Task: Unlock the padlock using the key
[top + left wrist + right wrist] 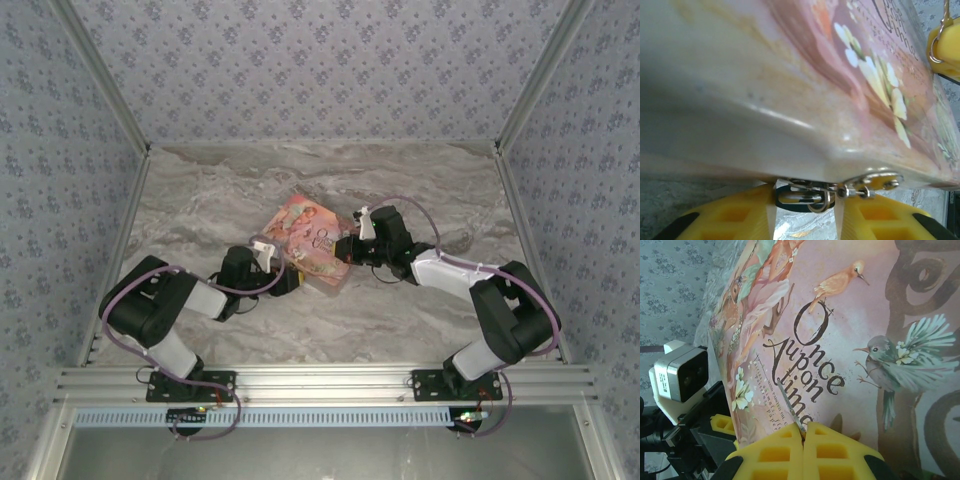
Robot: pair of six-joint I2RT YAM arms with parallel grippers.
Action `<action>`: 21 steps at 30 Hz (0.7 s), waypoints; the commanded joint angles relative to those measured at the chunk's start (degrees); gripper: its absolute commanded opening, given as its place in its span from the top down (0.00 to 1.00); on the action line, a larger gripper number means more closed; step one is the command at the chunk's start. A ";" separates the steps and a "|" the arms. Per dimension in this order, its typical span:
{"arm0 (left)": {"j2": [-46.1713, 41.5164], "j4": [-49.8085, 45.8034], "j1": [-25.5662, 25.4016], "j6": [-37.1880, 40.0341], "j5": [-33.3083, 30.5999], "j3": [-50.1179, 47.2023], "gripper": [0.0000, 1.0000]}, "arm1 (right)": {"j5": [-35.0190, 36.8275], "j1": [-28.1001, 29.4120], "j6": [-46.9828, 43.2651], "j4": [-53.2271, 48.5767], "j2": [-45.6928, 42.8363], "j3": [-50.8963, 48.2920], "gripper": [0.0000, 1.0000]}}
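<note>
The padlock (795, 206), small and dark with a thin silver shackle, hangs at the metal hasp (870, 182) under the edge of the pink illustrated box (308, 240). My left gripper (805, 201) has its yellow pads on either side of the padlock, below the box edge. My right gripper (804, 432) is shut on the key (790, 406), whose thin silver blade sticks up over the box lid (840, 340). From above, the left gripper (285, 278) is at the box's near corner. The right gripper (350, 245) is at its right side.
The box lies tilted on the marble tabletop (420, 320), between patterned side walls and an aluminium front rail (320, 385). The left arm's white wrist camera (680, 377) stands close to the left of the right gripper. A yellow finger of the right gripper (947, 50) shows beyond the box.
</note>
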 commanded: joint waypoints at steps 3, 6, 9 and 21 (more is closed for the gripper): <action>-0.01 3.95 -0.21 0.14 0.42 1.84 0.70 | 0.42 0.06 0.07 -1.71 -1.37 -1.14 0.96; -0.54 3.43 -0.50 -0.18 0.15 1.89 0.71 | 0.38 0.04 -0.07 -0.58 -2.09 -1.45 0.96; -2.24 0.98 -1.18 -0.71 -1.15 2.23 0.72 | 0.43 -0.17 -1.36 -0.19 -3.40 -1.06 0.96; -12.38 -15.24 -3.55 -11.11 -4.43 8.11 0.77 | 3.54 2.25 -14.51 -2.75 -15.88 -5.53 0.96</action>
